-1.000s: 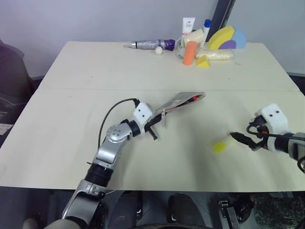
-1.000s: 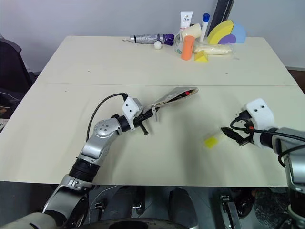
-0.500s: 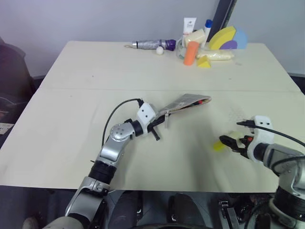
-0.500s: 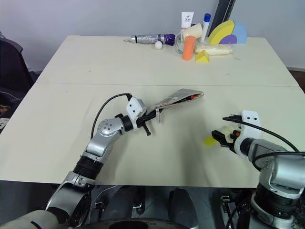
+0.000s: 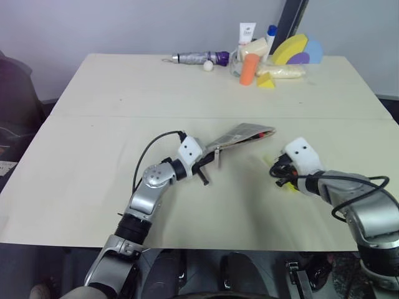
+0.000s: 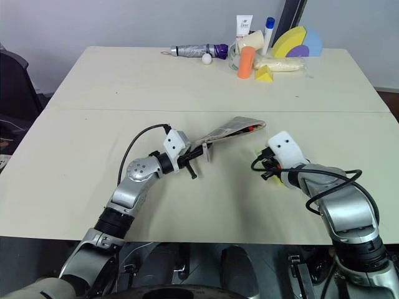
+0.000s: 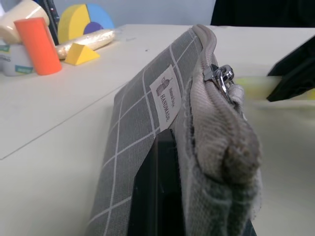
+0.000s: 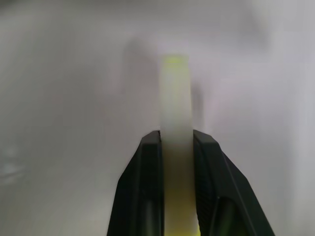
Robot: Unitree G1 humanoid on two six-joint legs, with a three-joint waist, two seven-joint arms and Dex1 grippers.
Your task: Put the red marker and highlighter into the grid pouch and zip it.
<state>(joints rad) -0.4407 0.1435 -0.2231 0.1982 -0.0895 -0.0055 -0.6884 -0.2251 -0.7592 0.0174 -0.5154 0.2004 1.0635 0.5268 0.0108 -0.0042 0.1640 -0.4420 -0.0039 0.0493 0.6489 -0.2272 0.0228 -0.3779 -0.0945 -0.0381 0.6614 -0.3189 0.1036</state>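
Both grippers are loaded: the left gripper (image 5: 209,163) pinches the grey white-gridded fabric pouch (image 5: 240,134) aloft with the red marker (image 6: 251,128) inside, the right gripper (image 8: 176,147) clamps the cream yellow-capped highlighter (image 8: 175,108) just beside its mouth, so insertion likely comes next

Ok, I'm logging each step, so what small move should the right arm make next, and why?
Probably carry the highlighter toward the open end of the grid pouch. The right gripper is clamped on its pale body, the left gripper holds the pouch raised, and the red marker already shows at the mouth.
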